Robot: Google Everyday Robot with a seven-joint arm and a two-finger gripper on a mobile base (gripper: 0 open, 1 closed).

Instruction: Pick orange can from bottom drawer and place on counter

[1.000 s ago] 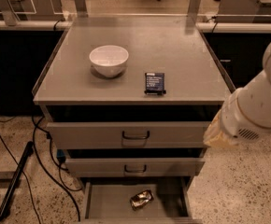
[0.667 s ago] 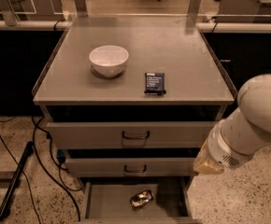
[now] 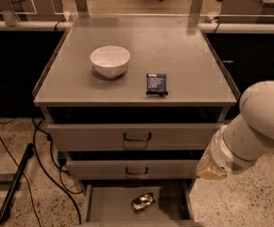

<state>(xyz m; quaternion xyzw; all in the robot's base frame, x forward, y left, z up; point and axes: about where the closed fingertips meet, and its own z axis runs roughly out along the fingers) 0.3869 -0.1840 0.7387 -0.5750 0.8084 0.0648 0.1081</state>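
Lying exposed in the pulled-out bottom drawer [image 3: 104, 205] for top access: orange can [image 3: 143, 202]. Bench [image 3: 175, 46] carries bowl [image 3: 109, 60] and blue box [image 3: 156, 84]. Arm [image 3: 250, 131] at right; gripper hidden, state cannot be told.

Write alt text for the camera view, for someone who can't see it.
A robot arm's hand hangs at the right side of a grey cabinet, just above the open bottom drawer, where a dented orange can lies on the floor of the tray. On the counter sit a white bowl and a small dark blue box.
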